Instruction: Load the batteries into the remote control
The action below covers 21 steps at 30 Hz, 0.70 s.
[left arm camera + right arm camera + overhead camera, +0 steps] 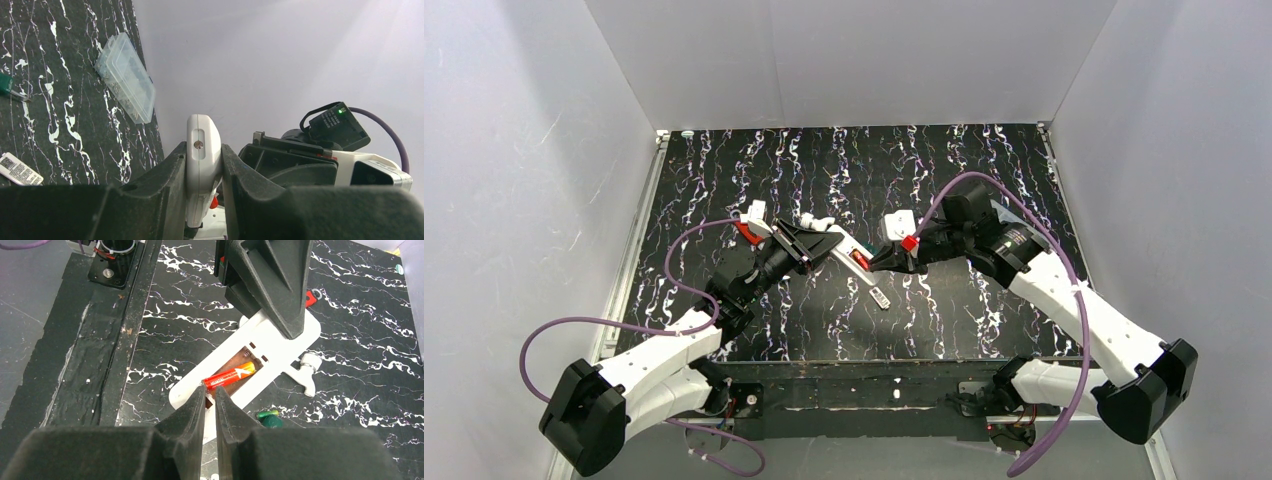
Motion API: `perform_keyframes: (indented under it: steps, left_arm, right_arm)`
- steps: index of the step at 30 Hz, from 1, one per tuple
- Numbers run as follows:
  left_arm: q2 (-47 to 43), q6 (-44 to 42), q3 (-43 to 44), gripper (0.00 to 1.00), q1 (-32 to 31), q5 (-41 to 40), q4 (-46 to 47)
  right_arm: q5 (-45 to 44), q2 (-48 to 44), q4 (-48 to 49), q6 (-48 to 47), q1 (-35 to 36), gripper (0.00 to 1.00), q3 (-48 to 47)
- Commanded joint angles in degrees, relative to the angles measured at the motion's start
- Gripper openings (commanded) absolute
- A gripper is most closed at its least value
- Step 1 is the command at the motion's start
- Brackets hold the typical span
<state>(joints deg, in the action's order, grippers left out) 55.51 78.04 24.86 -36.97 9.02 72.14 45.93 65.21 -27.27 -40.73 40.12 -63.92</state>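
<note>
Two pairs of black, wedge-shaped jaws. On the left, pressed flat against both sides of one remote control (202, 150): slim white bar of smooth plastic with a rounded end. On the right, nearly together with only a thin slit, tips right at the near end of one battery (230, 376); impossible to tell whether pinching it. Lies slanted in the recessed bay on the remote's back, a glossy red-orange cylinder. Further out on the black, white-veined bench (65, 125): one clear plastic compartment box (125, 77), one green-handled screwdriver (267, 418), one flat barcoded label (20, 170).
</note>
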Motion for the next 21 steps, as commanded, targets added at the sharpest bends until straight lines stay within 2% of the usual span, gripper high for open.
perform_keyframes:
  steps: [1, 5, 8, 12, 16, 18, 21]
  left_arm:
    - [-1.62, -0.23, 2.03, 0.0, -0.27, 0.65, 6.07]
    - [-1.63, -0.41, 2.02, 0.0, -0.25, 0.73, 6.08]
    - [-1.74, -0.97, 1.92, 0.0, -0.28, 0.67, 5.93]
    - [-2.01, -1.47, 2.02, 0.0, -0.22, 0.45, 5.73]
    - [-2.01, -1.49, 2.05, 0.0, -0.24, 0.37, 5.67]
    - [-1.92, -1.49, 2.16, 0.0, -0.17, 0.43, 5.6]
    - [-1.72, -1.64, 2.42, 0.0, -0.25, 0.48, 5.38]
  right_arm:
    - [-0.1, -1.8, -0.42, -0.42, -0.63, 0.2, -0.81]
    - [0.21, -2.71, 1.3, 2.29, -0.93, 0.21, -0.96]
    - [-1.75, -3.48, 5.52, 10.05, -0.98, 0.25, -0.88]
    - [-1.34, -3.41, 4.41, 19.7, -1.01, 0.41, -3.09]
    - [-2.93, -6.21, 7.41, 31.66, -1.02, 0.66, -1.6]
    - [-7.51, -8.23, 11.11, 40.59, -1.01, 0.69, 0.15]
    - [-11.22, -10.3, 12.36, 48.66, -0.86, 0.68, 0.89]
